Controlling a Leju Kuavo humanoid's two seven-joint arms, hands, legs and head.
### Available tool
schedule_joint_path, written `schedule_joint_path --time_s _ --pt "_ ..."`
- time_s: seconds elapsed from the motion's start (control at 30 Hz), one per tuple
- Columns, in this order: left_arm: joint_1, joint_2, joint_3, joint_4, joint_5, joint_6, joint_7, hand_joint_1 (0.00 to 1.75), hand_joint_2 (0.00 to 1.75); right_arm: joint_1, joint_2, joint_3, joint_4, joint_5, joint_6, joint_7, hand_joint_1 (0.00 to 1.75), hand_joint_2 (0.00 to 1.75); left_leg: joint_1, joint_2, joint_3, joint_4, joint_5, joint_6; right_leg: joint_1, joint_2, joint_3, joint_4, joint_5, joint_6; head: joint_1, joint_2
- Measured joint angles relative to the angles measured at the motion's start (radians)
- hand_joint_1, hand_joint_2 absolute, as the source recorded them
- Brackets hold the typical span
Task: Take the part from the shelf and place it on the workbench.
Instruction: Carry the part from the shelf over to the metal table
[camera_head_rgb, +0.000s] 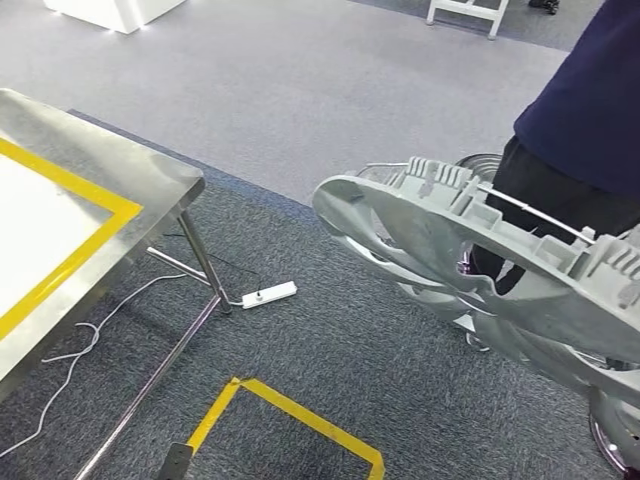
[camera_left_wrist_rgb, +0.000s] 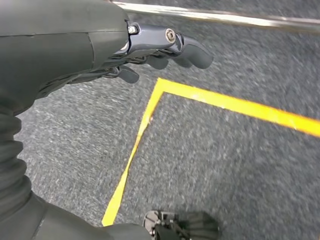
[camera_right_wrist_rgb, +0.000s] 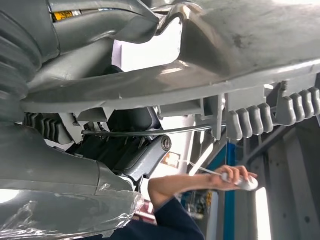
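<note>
Carrying the part (camera_head_rgb: 483, 250) in my right hand (camera_right_wrist_rgb: 136, 155), fingers clamped on its rim, out over the carpet, well apart from the workbench (camera_head_rgb: 113, 190); my left hand (camera_left_wrist_rgb: 162, 50) hangs loose, holding nothing. Next I judge: swing left, set it down

- The large grey cast-metal part (camera_head_rgb: 483, 240) is showing a smooth, semi-gloss finish, with ribbed edges.
- The brushed stainless-steel workbench (camera_head_rgb: 113, 165) is reflecting light softly.
- The grey carpet floor (camera_head_rgb: 340, 370) is looking coarse and matt.
- The left hand (camera_left_wrist_rgb: 170, 47) is showing smooth dark semi-gloss plastic fingers.
</note>
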Motion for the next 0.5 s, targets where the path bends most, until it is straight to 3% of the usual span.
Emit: schedule_joint_path --time_s 0.07,0.1,0.17,0.23,0.3,0.37,0.43,0.47,0.5 --pt "0.0 -0.003 0.0 0.0 -0.011 0.017 0.013 0.0 1.75 0.0 -0.002 0.002 0.002 0.006 -0.007 0.001 1.75 1.75 0.001 -0.026 0.003 0.002 -0.002 -0.005 -0.005 0.029 0.064 -0.14 0.07 0.002 0.0 0.0" --pt "0.0 -0.004 -0.001 0.0 -0.019 0.022 0.025 0.0 1.75 0.0 -0.003 0.002 0.003 0.009 -0.012 0.001 1.75 1.75 0.001 -0.037 0.001 0.005 -0.002 -0.01 -0.008 0.047 0.094 -0.199 0.089 0.0 0.0 0.0" --pt "0.002 -0.004 -0.002 0.0 -0.032 0.025 0.053 0.0 1.75 -0.002 -0.003 0.003 0.006 0.012 -0.02 0.001 1.75 1.75 0.001 -0.056 -0.007 0.007 0.001 -0.021 -0.009 0.068 0.118 -0.245 0.092 -0.007 0.0 0.0" --pt "0.006 -0.002 -0.004 0.0 -0.041 0.025 0.076 0.0 1.75 -0.007 -0.006 0.003 0.012 0.01 -0.027 0.003 1.75 1.75 0.004 -0.063 -0.013 0.007 0.004 -0.031 -0.007 0.051 0.118 -0.248 0.096 -0.021 -0.001 0.0" --pt "0.007 0.0 -0.004 0.0 -0.044 0.023 0.086 0.0 1.75 -0.013 -0.009 0.002 0.016 0.005 -0.03 0.003 1.75 1.75 0.003 -0.024 -0.032 0.044 -0.022 -0.04 -0.007 0.031 0.119 -0.25 0.098 -0.035 -0.005 0.0" --pt "0.003 0.002 -0.004 0.0 -0.046 0.019 0.086 0.0 1.75 -0.015 -0.013 0.0 0.017 -0.005 -0.029 0.003 1.75 1.75 0.001 0.026 -0.088 0.159 -0.086 -0.048 -0.005 0.007 0.12 -0.251 0.097 -0.045 -0.009 0.0" --pt "0.0 0.004 -0.004 0.0 -0.045 0.015 0.079 0.0 1.75 -0.017 -0.015 -0.003 0.017 -0.01 -0.03 0.003 1.75 1.75 0.003 0.038 -0.148 0.283 -0.131 -0.052 -0.002 -0.017 0.12 -0.251 0.095 -0.048 -0.009 0.0" --pt "-0.001 0.006 -0.004 0.0 -0.045 0.012 0.073 0.0 1.75 -0.02 -0.016 -0.004 0.017 -0.005 -0.034 0.003 1.75 1.75 0.004 0.04 -0.158 0.303 -0.128 -0.052 -0.002 -0.029 0.121 -0.251 0.094 -0.049 -0.009 0.0" --pt "-0.003 0.007 -0.004 0.0 -0.045 0.01 0.067 0.0 1.75 -0.022 -0.018 -0.004 0.016 0.006 -0.04 0.005 1.75 1.75 0.004 0.041 -0.148 0.282 -0.106 -0.051 -0.001 -0.039 0.123 -0.251 0.093 -0.049 -0.009 0.0"
